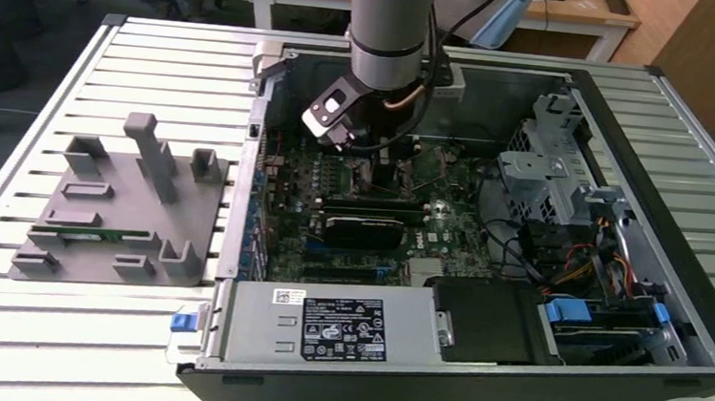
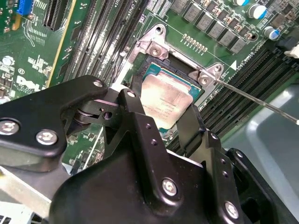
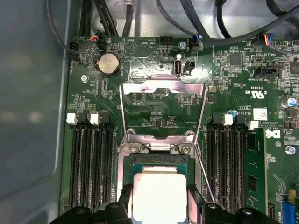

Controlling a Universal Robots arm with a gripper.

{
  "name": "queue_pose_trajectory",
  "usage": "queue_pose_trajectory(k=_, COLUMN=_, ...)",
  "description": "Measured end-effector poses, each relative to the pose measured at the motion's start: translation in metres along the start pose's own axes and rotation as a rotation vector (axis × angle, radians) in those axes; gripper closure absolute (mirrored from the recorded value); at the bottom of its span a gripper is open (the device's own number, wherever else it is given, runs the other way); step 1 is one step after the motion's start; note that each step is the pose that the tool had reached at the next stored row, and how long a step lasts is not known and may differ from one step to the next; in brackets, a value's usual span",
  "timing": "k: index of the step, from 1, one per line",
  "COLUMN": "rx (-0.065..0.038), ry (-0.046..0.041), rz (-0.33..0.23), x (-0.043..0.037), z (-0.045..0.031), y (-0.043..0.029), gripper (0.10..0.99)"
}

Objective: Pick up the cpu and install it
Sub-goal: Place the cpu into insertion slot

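Note:
The cpu, a small square chip with a silvery top, sits between my gripper's black fingers, directly over the open socket on the green motherboard. In the second wrist view the fingers press against opposite edges of the cpu, so my gripper is shut on it. The socket's metal load plate is flipped up and open. Its thin lever stands free at the side. In the exterior view my gripper reaches down into the open computer case.
Memory slots flank the socket, and one holds a green stick. A black block lies just in front of the socket. The power supply and drive cage fill the case. The grey fixture plate lies on the exterior view's left.

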State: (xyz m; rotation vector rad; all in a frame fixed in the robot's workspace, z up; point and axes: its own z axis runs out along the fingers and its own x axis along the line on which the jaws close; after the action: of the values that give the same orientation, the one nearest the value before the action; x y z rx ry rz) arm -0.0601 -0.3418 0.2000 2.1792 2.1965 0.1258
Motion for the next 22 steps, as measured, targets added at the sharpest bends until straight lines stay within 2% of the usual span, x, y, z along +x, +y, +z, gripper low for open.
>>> queue_pose_trajectory(k=11, rx=0.001, ry=-0.0006, rz=0.007, x=-0.0001, z=0.0080, y=0.0016, gripper=0.545)
queue_pose_trajectory(k=13, rx=0.001, ry=-0.0007, rz=0.008, x=0.0000, z=0.0087, y=0.0018, gripper=0.533)
queue_pose_trajectory(k=14, rx=0.001, ry=-0.0009, rz=0.008, x=0.0000, z=0.0089, y=0.0018, gripper=0.471)
queue_pose_trajectory(k=22, rx=0.001, ry=-0.0008, rz=0.008, x=0.0000, z=0.0083, y=0.0020, gripper=0.471)
